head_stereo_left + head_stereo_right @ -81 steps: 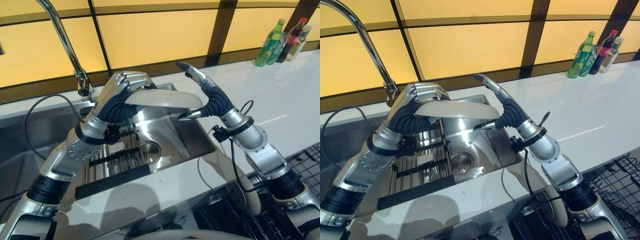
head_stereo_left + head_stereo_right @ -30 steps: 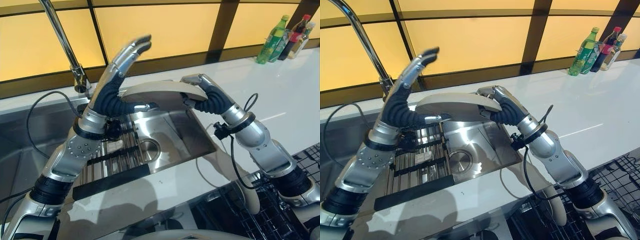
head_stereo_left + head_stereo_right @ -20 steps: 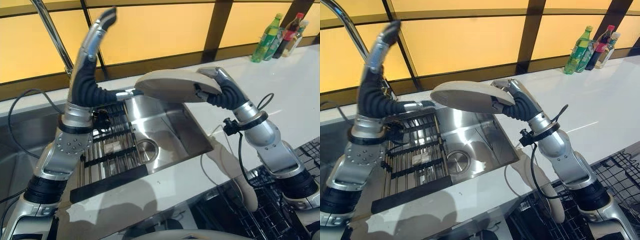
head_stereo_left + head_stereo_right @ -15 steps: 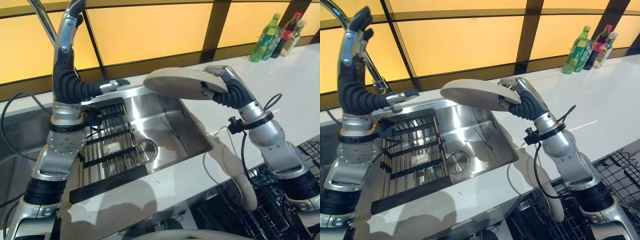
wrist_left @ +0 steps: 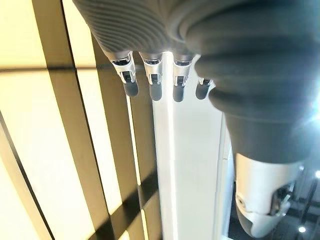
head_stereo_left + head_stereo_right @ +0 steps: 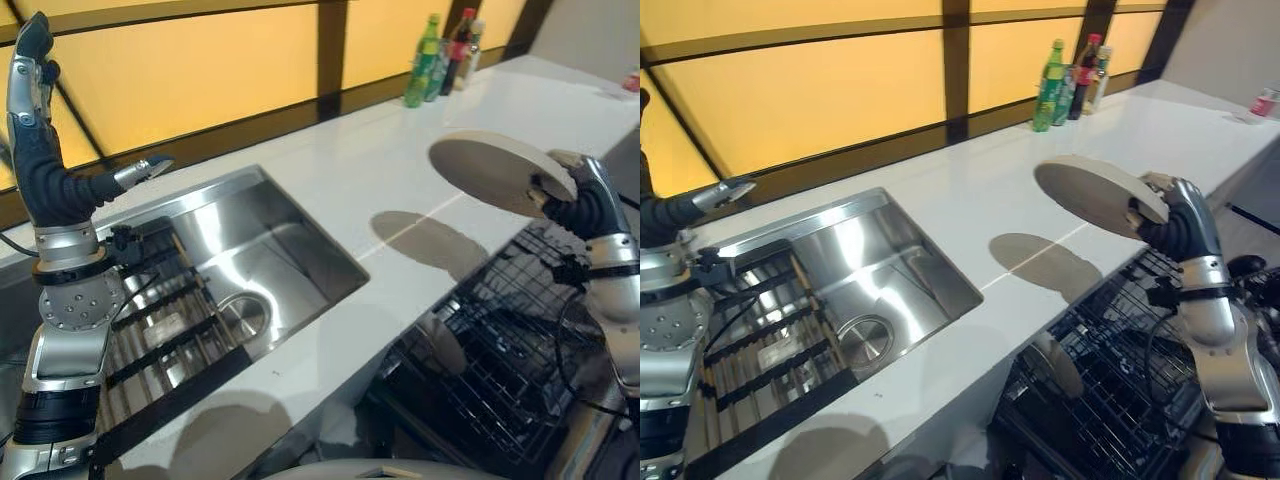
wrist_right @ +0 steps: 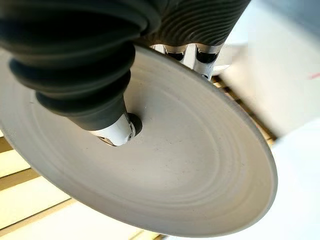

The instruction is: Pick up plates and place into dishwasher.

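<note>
The robot's right hand (image 6: pixel 1168 222) pinches a plate (image 6: pixel 1095 196) by its rim above the open dishwasher rack (image 6: pixel 1120 385), its left hand (image 6: pixel 45 150) spread and empty; so slight a grip could let the plate slip and shatter on the wires.

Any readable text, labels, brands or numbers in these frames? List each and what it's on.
No text can be read.
Bottles at the back of the counter: labels too small and blurred to read.
Red item at the counter's far right end: too small to read.
Plate in the right robot hand: plain, no print.
Sink and dishwasher rack: no markings seen.
</note>
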